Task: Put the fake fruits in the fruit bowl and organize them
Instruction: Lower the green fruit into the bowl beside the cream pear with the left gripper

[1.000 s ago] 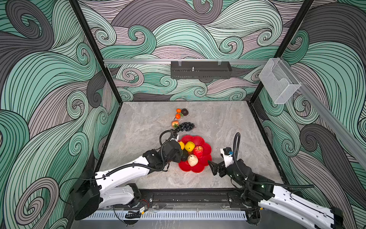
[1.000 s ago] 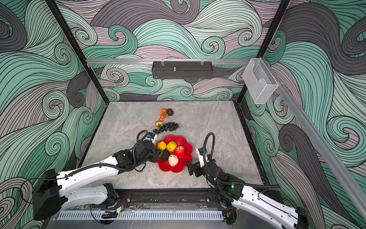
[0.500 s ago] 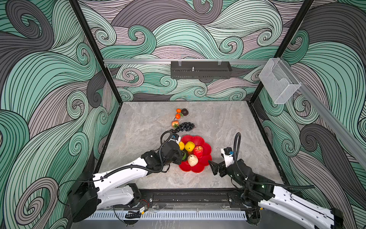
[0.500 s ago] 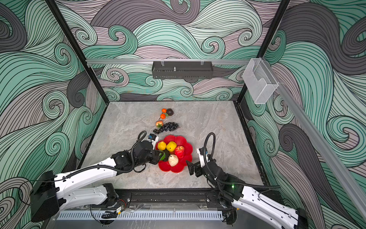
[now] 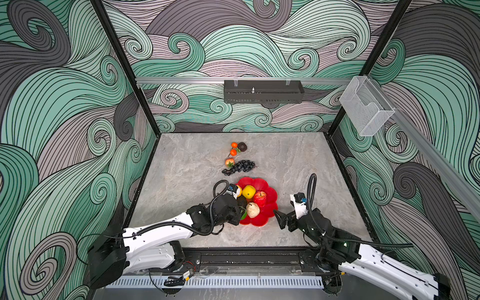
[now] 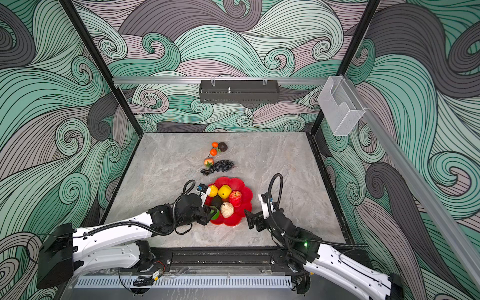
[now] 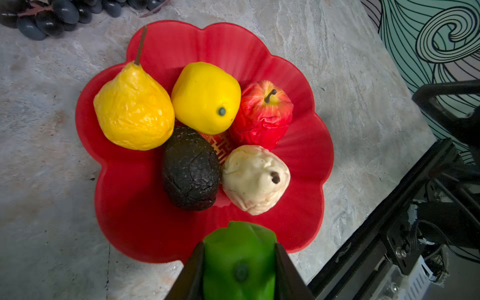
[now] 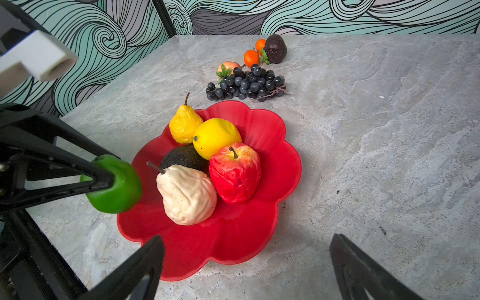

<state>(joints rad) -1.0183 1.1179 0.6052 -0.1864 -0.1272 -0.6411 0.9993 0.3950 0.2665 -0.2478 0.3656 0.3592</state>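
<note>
1. While the left gripper clamps the green lime between its two black fingers, the right gripper stands with its jaws spread wide and nothing between them.
2. Lime position: held in the left jaws over the rim of the red fruit bowl, at the petal nearest that arm. Contact between lime and bowl cannot be determined.
3. Obstructions directly ahead of the left jaws: the dark avocado and the cream pear, touching each other. A strip of bare red bowl floor lies between them and the lime.
4. Beyond those two, farther from the left jaws, stand the yellow pear, the lemon and the red apple, packed side by side in a row.
5. Right jaws: positioned just outside the bowl rim on the side opposite the left gripper, touching neither the bowl nor any fruit. In both top views the bowl lies between the two grippers.
6. Items outside the bowl, on the grey marbled tabletop, all beyond the bowl from both pairs of jaws:
   - black grape bunch, near the far rim;
   - orange-pink fruit with green leaves, touching the grapes;
   - two tangerines, farther away;
   - dark brown fruit, just beside the tangerines.
</note>
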